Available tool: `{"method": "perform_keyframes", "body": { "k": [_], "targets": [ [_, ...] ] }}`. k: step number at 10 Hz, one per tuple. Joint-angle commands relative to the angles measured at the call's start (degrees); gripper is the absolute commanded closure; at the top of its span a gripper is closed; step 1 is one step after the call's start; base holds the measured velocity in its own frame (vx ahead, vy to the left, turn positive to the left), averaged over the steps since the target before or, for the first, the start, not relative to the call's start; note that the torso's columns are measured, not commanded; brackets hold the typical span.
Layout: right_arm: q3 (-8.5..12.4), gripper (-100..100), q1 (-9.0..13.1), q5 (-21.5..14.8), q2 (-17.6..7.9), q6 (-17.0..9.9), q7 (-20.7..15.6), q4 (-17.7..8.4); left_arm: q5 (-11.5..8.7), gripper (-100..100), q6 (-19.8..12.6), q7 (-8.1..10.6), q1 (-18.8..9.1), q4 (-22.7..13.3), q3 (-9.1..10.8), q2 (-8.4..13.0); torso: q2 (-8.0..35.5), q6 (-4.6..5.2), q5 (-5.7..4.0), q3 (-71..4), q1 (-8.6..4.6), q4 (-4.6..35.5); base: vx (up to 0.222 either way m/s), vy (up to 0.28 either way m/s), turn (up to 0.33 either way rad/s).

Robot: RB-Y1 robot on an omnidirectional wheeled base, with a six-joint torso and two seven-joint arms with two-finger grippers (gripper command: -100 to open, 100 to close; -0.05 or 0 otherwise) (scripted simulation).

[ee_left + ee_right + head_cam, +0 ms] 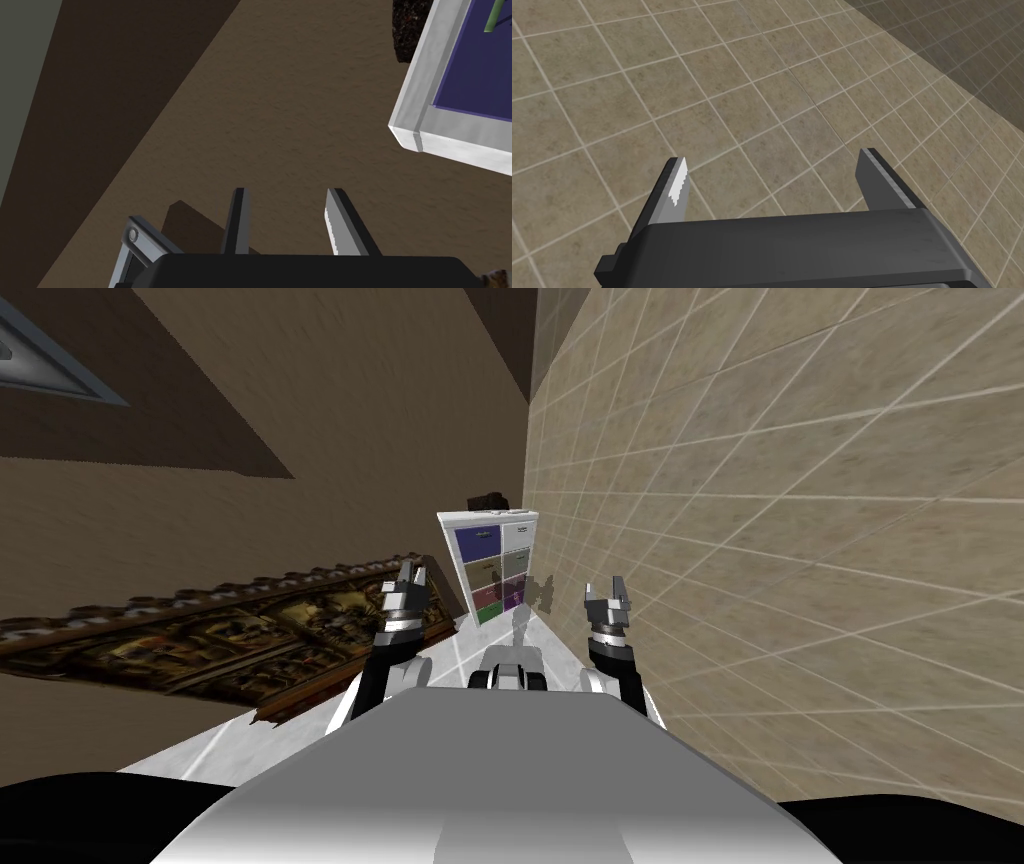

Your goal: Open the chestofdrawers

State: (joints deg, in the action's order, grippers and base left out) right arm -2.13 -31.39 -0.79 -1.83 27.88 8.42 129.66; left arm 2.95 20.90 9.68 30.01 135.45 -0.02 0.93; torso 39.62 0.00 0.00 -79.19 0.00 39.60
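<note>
Left pincer (286, 192) parted and empty, right pincer (772, 162) spread wide before tiles (762, 75), chest (495, 563) with coloured drawer fronts ahead, apart from both.

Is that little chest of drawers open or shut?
Looks shut: the chest of drawers has every coloured front flush in its frame.

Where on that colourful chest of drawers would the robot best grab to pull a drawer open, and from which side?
Probably a drawer's handle: the thin green bar on the purple drawer front gives something slim to close around. Approach the chest of drawers squarely from its front face, since drawers pull straight outward.
</note>
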Motion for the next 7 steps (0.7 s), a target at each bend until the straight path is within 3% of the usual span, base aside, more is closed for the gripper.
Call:
{"method": "perform_keyframes", "body": {
  "k": [1, 7],
  "targets": [
    [0.0, 0, 0.0, 0.0, 0.0, 0.0, 0.0, 0.0, -0.2, -100, 0.1, 0.03, -0.3, -1.2, 0.22, 3.0, 1.9, 0.00, 0.00, -4.0, -0.01, 1.9, 0.044, -0.013, 0.017],
    [0.0, 0, 0.0, 0.0, 0.0, 0.0, 0.0, 0.0, -1.4, -100, 1.0, 0.18, -1.8, -7.6, 1.47, 7.4, 2.6, 0.00, -0.01, -5.4, -0.03, 2.7, 0.095, -0.041, 0.030]
  ]
}}
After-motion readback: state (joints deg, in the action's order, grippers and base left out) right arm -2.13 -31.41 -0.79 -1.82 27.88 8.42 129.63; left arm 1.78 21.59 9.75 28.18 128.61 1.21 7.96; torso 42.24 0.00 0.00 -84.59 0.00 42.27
